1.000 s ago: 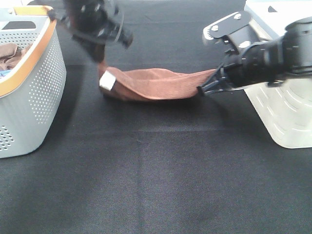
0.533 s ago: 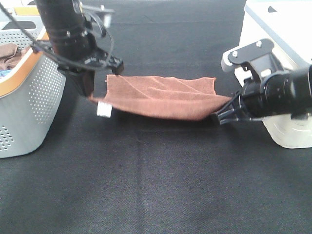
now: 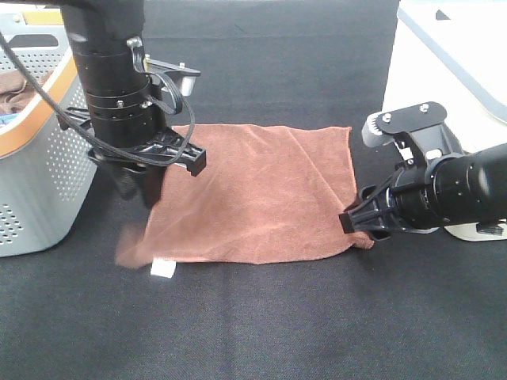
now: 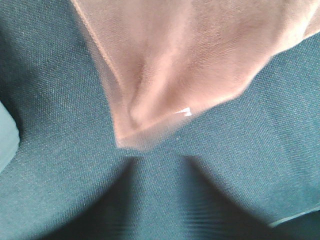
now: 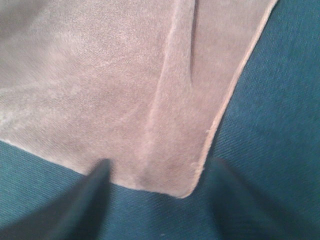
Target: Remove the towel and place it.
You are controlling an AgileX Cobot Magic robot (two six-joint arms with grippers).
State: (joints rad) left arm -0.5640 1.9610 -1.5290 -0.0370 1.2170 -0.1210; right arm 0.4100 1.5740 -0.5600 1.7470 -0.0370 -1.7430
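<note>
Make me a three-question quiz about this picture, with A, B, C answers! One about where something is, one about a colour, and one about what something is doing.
1. Where is the towel?
A. in the grey basket
B. spread flat on the black table
C. on the white bin

2. What colour is the towel's small tag?
A. white
B. green
C. blue

3. What are the right gripper's fingers doing?
A. squeezing the towel
C. holding a cup
B. standing open at the towel's corner

Answers: 1 B, it lies spread on the table. 2 A, the tag at the near corner is white. 3 B, the right wrist view shows the corner lying free between the fingers.
</note>
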